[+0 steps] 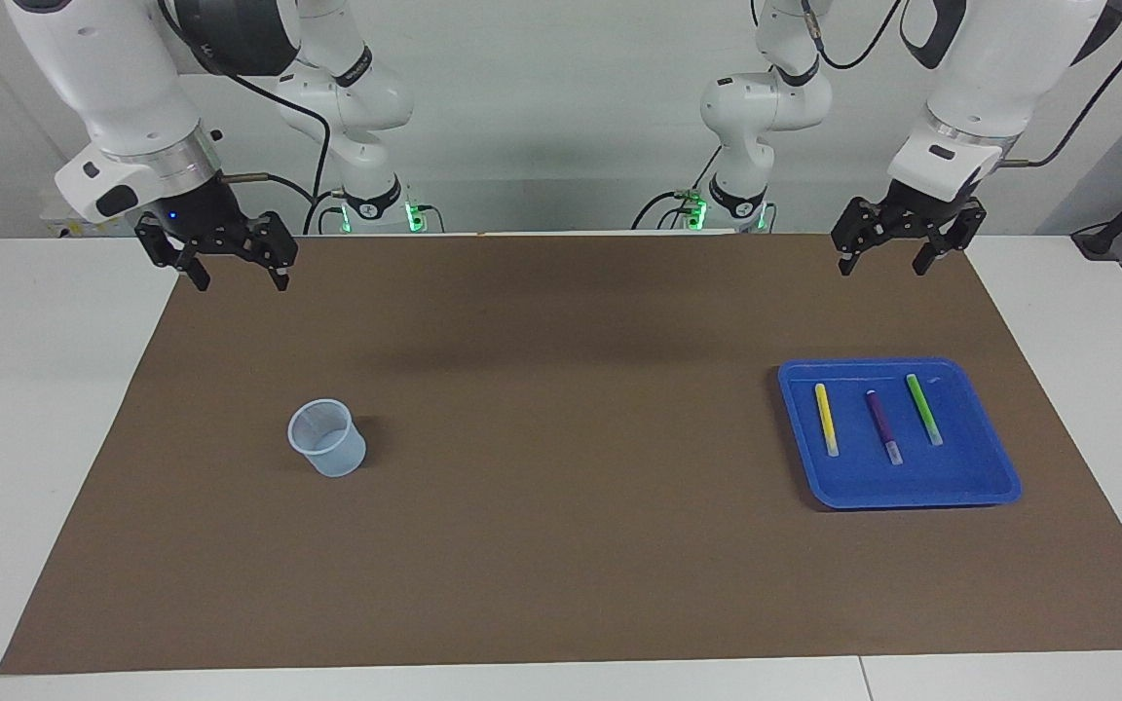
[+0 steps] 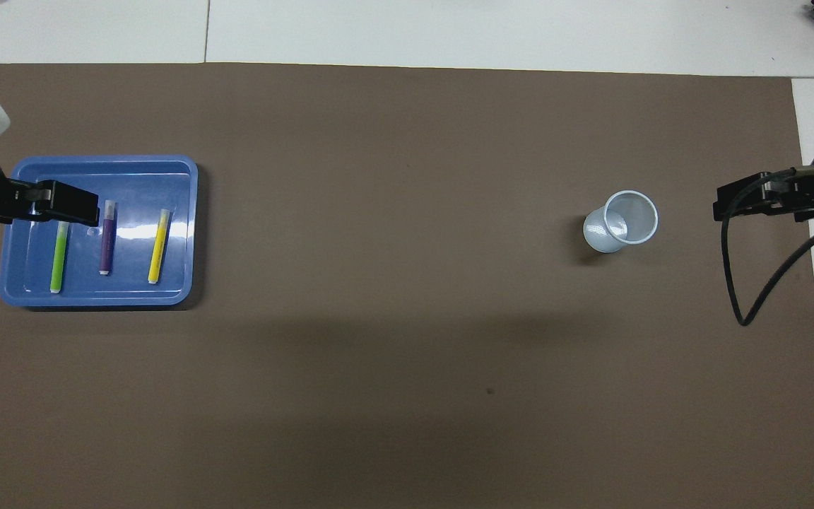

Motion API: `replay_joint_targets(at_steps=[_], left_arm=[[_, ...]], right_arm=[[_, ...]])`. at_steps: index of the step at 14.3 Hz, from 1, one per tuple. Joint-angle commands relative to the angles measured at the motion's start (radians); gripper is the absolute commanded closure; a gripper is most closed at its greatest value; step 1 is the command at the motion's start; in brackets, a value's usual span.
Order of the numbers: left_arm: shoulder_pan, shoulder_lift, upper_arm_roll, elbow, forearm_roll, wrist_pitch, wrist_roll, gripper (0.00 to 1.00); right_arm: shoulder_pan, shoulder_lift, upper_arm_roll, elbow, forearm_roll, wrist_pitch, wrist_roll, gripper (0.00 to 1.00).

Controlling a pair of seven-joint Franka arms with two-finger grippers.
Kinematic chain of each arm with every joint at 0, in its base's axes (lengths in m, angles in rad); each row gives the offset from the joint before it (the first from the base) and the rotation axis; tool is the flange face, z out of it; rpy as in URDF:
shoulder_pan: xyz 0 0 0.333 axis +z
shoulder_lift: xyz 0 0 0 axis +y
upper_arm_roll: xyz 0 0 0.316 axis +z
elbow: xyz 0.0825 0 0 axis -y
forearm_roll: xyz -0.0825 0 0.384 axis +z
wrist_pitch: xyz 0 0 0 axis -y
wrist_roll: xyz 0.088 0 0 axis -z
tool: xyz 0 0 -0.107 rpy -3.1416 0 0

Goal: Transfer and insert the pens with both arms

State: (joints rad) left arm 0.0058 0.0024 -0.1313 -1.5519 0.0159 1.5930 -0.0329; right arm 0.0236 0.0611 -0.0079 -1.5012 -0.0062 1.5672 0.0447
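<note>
**Pens lying untouched in tray; both grippers hanging spread and empty**

3 pens are lying side by side, apart from one another, in the blue tray [image 1: 994,487] toward the left arm's end of the table: the yellow pen [image 1: 826,420], the purple pen [image 1: 883,426] and the green pen [image 1: 923,409]. The pale-blue cup [image 1: 327,439] is standing upright on the brown mat [image 1: 561,565], well apart from the tray, toward the right arm's end.

The left gripper [image 1: 891,259] is hanging high above the blue tray, fingers spread wide and holding nothing. The right gripper [image 1: 240,276] is waiting likewise at its own end, fingers also apart and empty.

Judged from their look, the pens are handling as light, stiff and smooth-barrelled, so they are likely to roll or slip. A hold across mid-barrel is appearing safest, leaving one end free for the handover. The thin cup is looking easy to tip.
</note>
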Motion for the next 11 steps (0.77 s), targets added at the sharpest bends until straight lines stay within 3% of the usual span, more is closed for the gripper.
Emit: replay_joint_targets(at_steps=[1,5,11], left_arm=[[0.011,-0.032,0.007,-0.034,0.01,0.004,0.062,0.0],[0.013,-0.036,0.007,-0.034,0.01,0.012,0.085,0.0],[0.022,-0.033,0.005,-0.099,0.01,0.123,0.085,0.0]], right_arm=[[-0.01,-0.026,0.003,-0.028,0.026,-0.007,-0.013,0.0],[-0.01,-0.026,0.003,-0.027,0.026,-0.007,-0.013,0.0],[-0.01,-0.026,0.003,-0.027,0.026,-0.007,-0.013,0.0]])
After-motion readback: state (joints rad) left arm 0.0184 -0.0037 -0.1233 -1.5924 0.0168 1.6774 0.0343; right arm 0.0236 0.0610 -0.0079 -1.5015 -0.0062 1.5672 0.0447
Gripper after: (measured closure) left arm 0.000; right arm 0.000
